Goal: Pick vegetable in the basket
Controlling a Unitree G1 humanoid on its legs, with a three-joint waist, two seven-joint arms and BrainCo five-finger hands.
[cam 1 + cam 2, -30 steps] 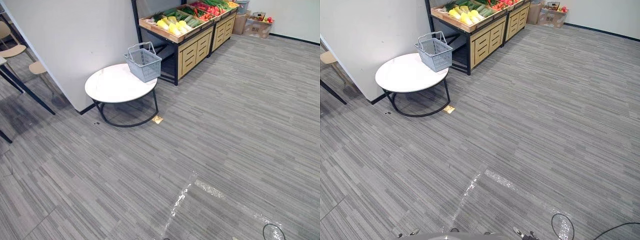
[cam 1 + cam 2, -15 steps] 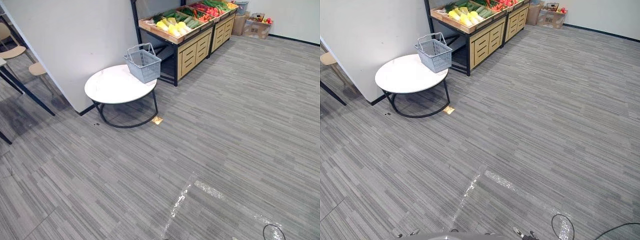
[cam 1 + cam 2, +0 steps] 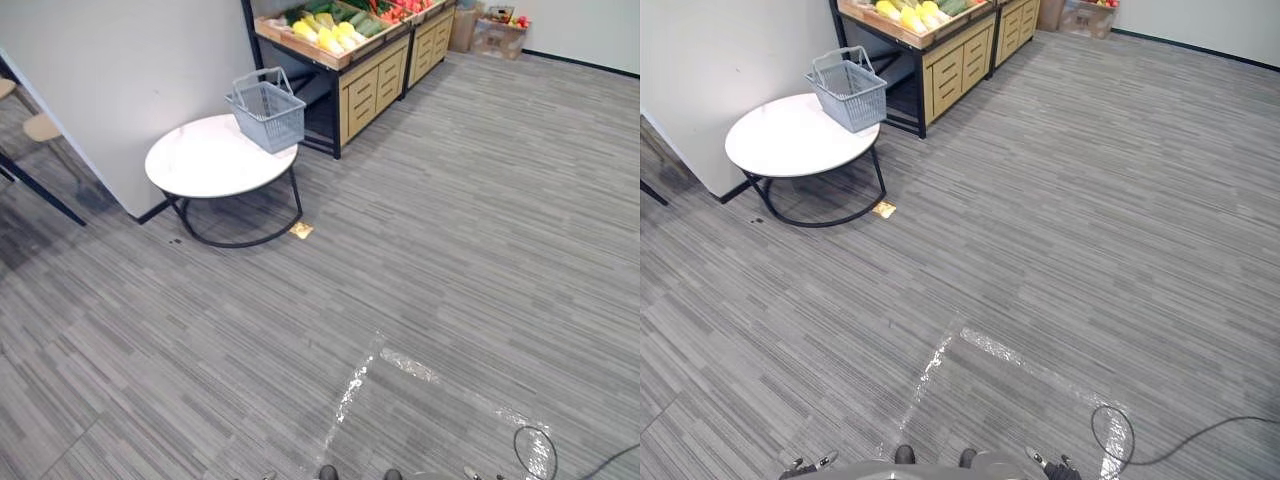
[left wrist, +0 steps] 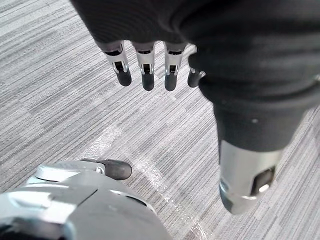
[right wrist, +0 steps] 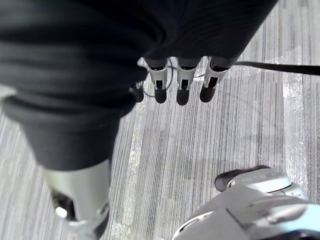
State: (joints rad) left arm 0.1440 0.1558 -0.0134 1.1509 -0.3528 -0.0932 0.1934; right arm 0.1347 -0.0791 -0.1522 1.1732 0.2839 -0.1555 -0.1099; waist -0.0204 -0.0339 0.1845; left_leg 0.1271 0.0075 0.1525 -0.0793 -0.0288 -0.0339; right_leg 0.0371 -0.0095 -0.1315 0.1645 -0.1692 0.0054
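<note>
Down by its sides, the left hand and right hand hang with fingers straight and slack, holding nothing, above bare grey floor. Well ahead and off to the robot's left stands the round white table, with the grey basket on its far edge. Just beyond, the vegetables lie on the wooden stand. The left hand looks nearer, though both are far short.
</note>
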